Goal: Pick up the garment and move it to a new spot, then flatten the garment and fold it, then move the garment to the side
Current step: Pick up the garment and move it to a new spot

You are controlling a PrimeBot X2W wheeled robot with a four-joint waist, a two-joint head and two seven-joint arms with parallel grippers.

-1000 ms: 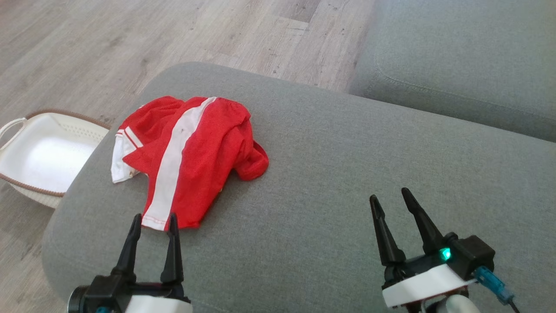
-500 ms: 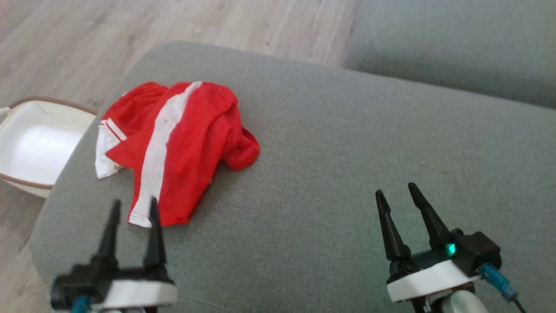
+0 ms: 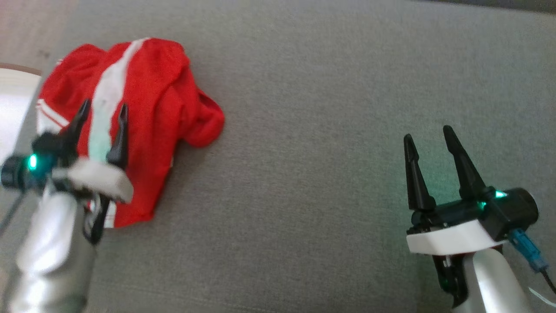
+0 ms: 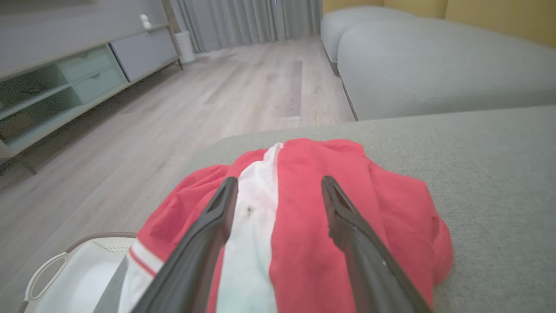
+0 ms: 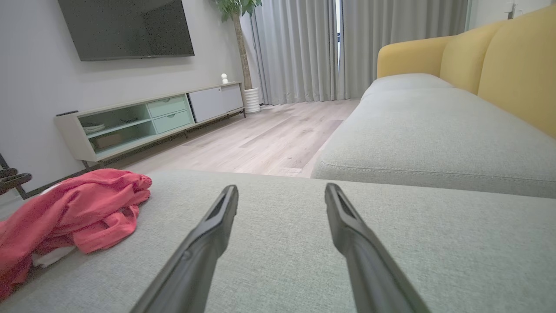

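The left claw (image 3: 105, 103) is spread wide, its two dark fingers well apart and nothing clamped between them. It hangs over the red garment (image 3: 160, 100), which lies crumpled on the grey sofa cushion (image 3: 304, 174). In the left wrist view the two fingers straddle the garment's white stripe (image 4: 254, 217): the stripe runs up between them close to the left finger, and red cloth lies under and beyond the right finger. From these pictures I cannot tell whether the fingertips touch the cloth or hover just above it. Most of the garment lies ahead of and below this claw, a rounded fold bulges out to the right of its right finger, and the hem lies back toward the wrist. A white basket (image 4: 82, 278) sits low to the left of the claw, off the cushion's edge on the wooden floor (image 4: 243, 95).

The right claw (image 3: 427, 132) is likewise released, jaws as wide as the left one's, and it grips nothing. It stands over bare cushion, well apart from the garment, which lies far off to its left in the right wrist view. Only grey fabric lies between and ahead of its fingers; contact with the cushion cannot be judged.
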